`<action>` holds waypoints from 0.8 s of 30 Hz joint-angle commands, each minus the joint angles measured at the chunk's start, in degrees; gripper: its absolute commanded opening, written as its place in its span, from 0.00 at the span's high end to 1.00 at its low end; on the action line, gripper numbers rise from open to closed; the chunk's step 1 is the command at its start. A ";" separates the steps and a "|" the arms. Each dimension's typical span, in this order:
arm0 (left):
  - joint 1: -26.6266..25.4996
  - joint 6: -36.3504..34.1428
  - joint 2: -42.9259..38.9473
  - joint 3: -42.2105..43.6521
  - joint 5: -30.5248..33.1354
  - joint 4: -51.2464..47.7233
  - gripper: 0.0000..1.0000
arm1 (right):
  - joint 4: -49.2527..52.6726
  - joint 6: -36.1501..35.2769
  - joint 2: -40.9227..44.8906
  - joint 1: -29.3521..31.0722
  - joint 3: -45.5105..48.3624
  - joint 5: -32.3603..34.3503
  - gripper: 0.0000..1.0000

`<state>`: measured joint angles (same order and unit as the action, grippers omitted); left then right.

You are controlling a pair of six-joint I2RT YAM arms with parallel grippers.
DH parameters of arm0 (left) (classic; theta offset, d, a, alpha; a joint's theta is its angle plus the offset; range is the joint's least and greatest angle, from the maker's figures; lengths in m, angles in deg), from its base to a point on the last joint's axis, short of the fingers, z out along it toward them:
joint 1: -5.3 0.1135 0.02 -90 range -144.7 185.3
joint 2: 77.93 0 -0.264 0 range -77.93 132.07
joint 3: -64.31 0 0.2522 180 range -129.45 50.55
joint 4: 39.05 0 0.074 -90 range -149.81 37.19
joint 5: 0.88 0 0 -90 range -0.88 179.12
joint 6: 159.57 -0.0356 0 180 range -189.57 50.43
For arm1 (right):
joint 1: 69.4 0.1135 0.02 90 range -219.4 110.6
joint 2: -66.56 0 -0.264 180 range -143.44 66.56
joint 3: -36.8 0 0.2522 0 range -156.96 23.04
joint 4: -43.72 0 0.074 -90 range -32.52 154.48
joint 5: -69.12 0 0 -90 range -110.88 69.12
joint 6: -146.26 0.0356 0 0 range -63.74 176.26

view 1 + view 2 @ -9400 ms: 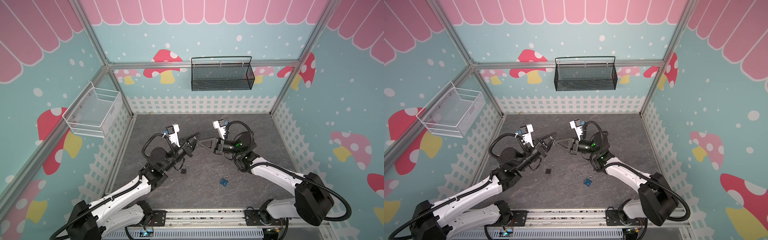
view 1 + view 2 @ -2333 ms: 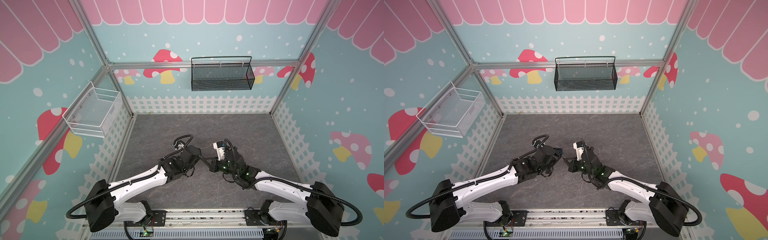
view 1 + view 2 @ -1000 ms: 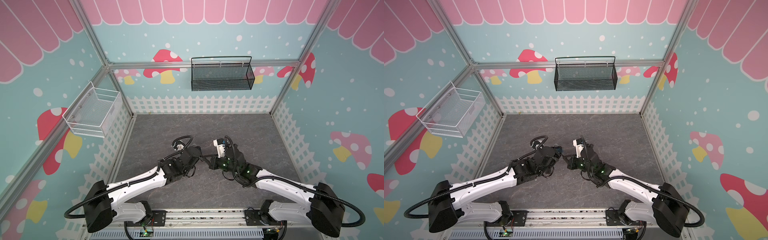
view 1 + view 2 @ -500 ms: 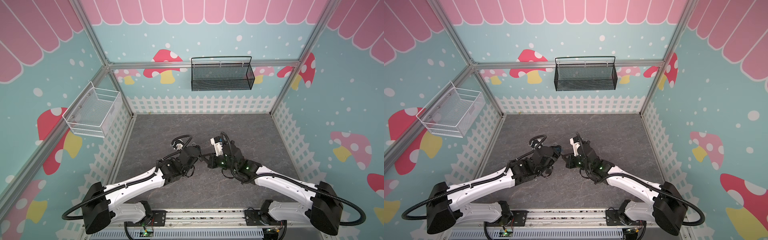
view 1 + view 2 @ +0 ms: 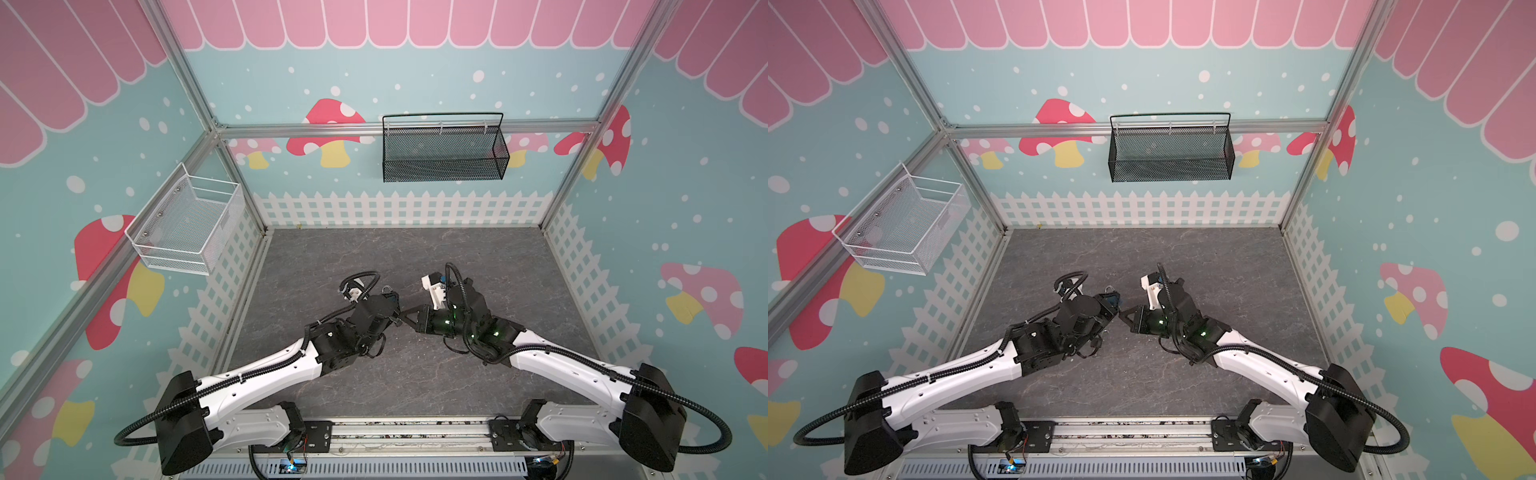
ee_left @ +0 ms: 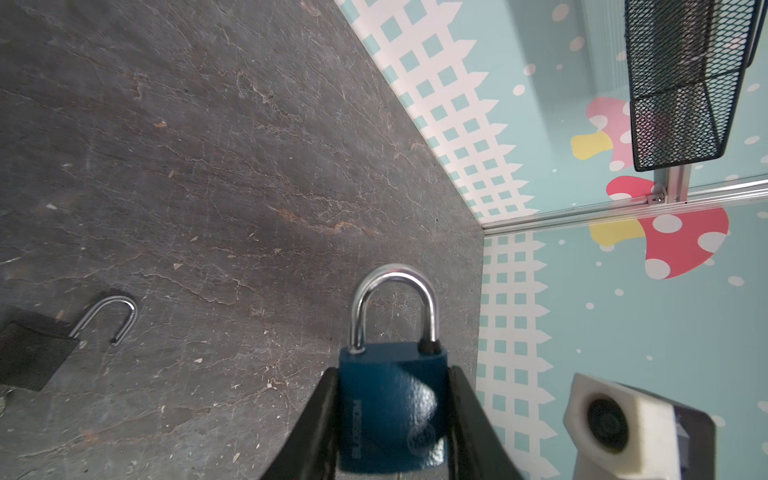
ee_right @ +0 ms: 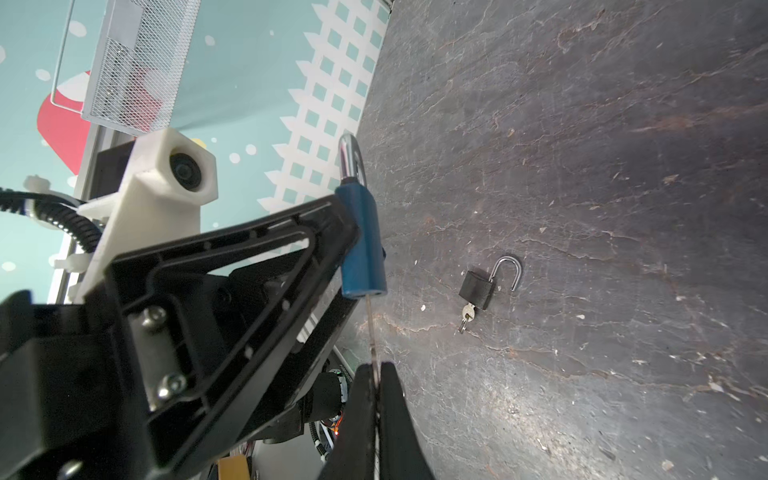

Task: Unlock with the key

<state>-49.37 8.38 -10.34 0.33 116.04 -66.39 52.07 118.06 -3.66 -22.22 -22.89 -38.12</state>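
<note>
Now off the counter (image 6: 208,166), the stiff, slick blue padlock (image 6: 390,411) sits body-clamped in our left end effector (image 6: 392,386), while at four o'clock our right end effector (image 7: 376,370) pinches its thin key (image 7: 371,328).

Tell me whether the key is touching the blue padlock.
Touching. The right wrist view shows the key running from the right gripper straight into the bottom of the blue padlock.

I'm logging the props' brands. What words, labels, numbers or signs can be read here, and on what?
"BLOSSOM": embossed on the body of the blue padlock; the letters are soft, so this reading is likely, not certain.
The round stamp beside it: too blurred to read.
On the black padlock and the key in the right claw: no readable marks.
</note>
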 commanded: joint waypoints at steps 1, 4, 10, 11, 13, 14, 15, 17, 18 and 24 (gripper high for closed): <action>-3.09 0.27 -1.32 1.75 -8.98 1.69 1.00 | -10.34 -0.15 1.37 -0.16 -2.32 2.50 1.00; -2.64 0.23 -2.35 2.43 -8.98 1.73 1.00 | -7.70 -3.16 1.18 -0.17 -2.93 3.11 1.00; -1.66 0.07 -4.01 3.11 -6.89 1.72 1.00 | -4.94 -8.20 0.07 -0.11 -3.49 1.86 1.00; -1.51 0.07 -4.28 3.20 -6.50 1.72 1.00 | -3.98 -9.06 -0.26 -0.07 -3.95 1.72 1.00; -1.36 0.09 -4.81 3.37 -5.80 1.90 1.00 | -3.04 -9.75 -0.73 -0.12 -4.19 1.42 1.00; -1.31 0.10 -5.05 3.53 -5.35 2.11 1.00 | -2.95 -9.93 -0.80 -0.09 -4.13 1.17 1.00; -1.20 0.14 -5.21 3.70 -5.01 2.43 1.00 | -2.53 -10.23 -0.82 -0.07 -4.21 1.00 1.00; -1.13 0.02 -5.62 4.06 -4.39 3.28 1.00 | -1.31 -10.68 -0.78 -0.12 -4.31 1.53 1.00; -0.93 0.03 -5.83 4.24 -4.02 3.51 1.00 | -0.41 -11.03 -0.64 -0.08 -4.40 1.94 1.00; -0.52 -0.38 -7.50 5.74 -1.74 5.23 1.00 | 3.35 -12.01 -0.10 -0.12 -3.94 2.91 1.00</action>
<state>-49.31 8.38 -16.07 5.23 115.41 -62.87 55.88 107.15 -3.88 -22.03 -25.23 -38.95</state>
